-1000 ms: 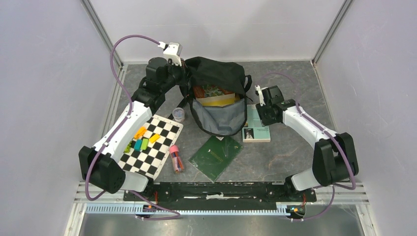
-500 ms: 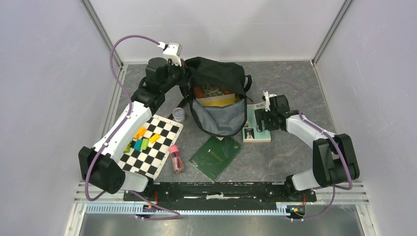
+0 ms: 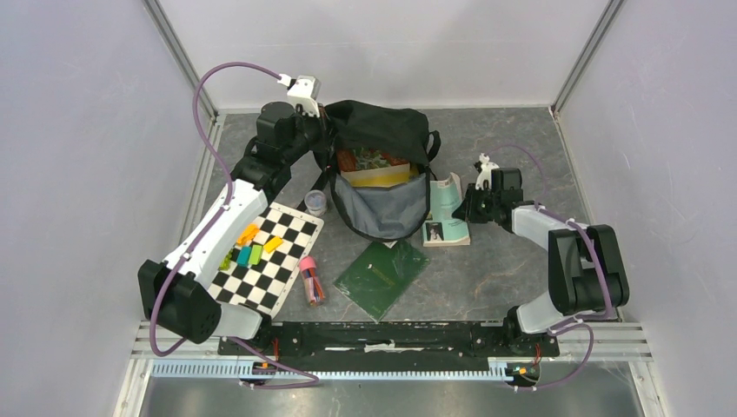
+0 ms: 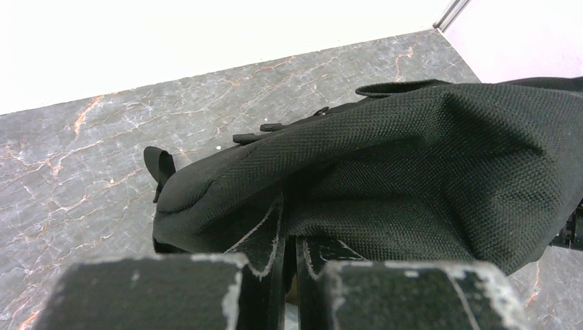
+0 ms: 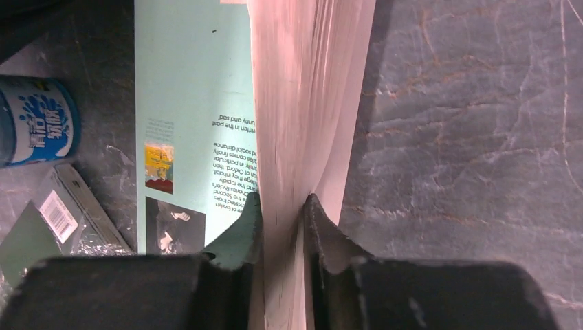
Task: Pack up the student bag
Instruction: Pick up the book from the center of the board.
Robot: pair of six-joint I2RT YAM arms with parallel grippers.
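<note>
Spare items
Nearer you than your left gripper (image 4: 290, 227): checkerboard (image 3: 278, 271), coloured blocks (image 3: 252, 253), small jar (image 3: 315, 203), green book (image 3: 381, 276).
</note>
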